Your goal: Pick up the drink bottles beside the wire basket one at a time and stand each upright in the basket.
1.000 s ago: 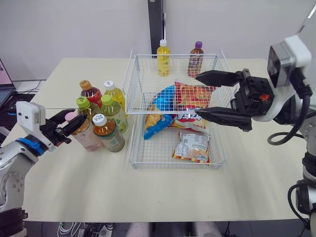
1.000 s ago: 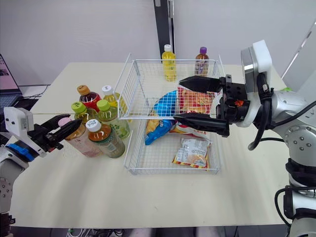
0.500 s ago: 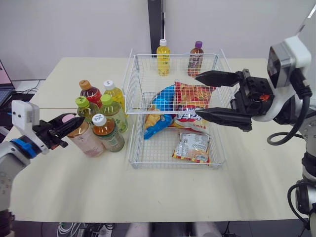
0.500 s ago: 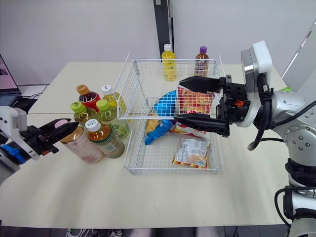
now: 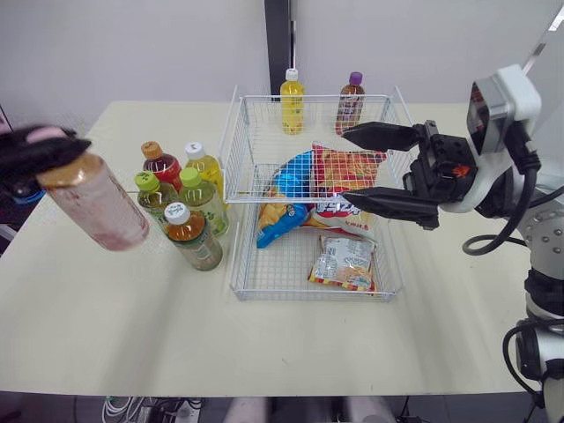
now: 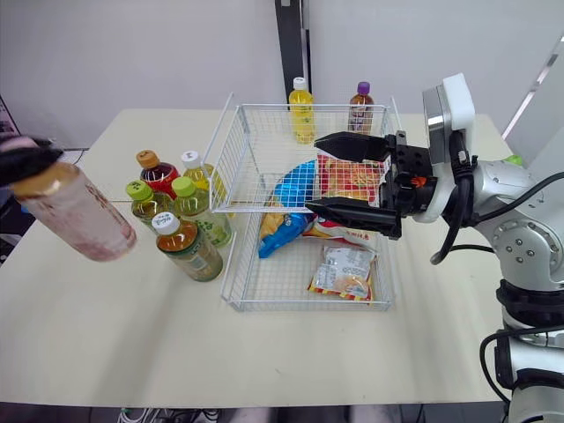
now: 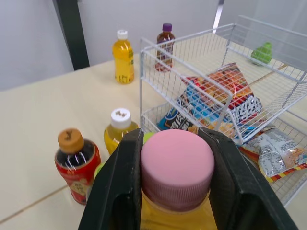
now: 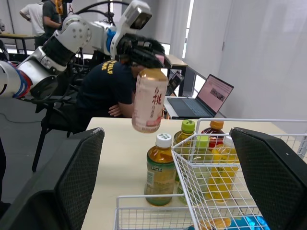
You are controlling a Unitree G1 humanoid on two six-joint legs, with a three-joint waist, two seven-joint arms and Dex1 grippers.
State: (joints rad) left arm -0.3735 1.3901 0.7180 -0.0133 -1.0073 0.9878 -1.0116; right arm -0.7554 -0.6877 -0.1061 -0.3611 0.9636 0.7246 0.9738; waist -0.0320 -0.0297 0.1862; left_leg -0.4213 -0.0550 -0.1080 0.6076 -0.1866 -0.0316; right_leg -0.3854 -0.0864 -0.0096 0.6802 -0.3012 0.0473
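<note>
Now lifted off the cream table (image 5: 264, 344), away from the other bottles (image 5: 192, 231): pink-capped clear bottle of pale drink (image 5: 95, 204), clamped at its cap by left gripper (image 7: 176, 138), tilted, at 9 o'clock from white wire basket (image 5: 308, 297); carry-over next; right gripper (image 5: 345, 165) spread wide.

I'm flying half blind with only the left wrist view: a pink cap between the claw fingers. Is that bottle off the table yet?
Observer: Yes, the pink-capped bottle hangs tilted in the left claw, clear of the table.
Operator: Is the right claw in the way?
Observer: The right claw is open above the wire basket, holding nothing.
Operator: Any free floor in there?
Observer: Snack bags cover the middle; the near left corner looks bare.
</note>
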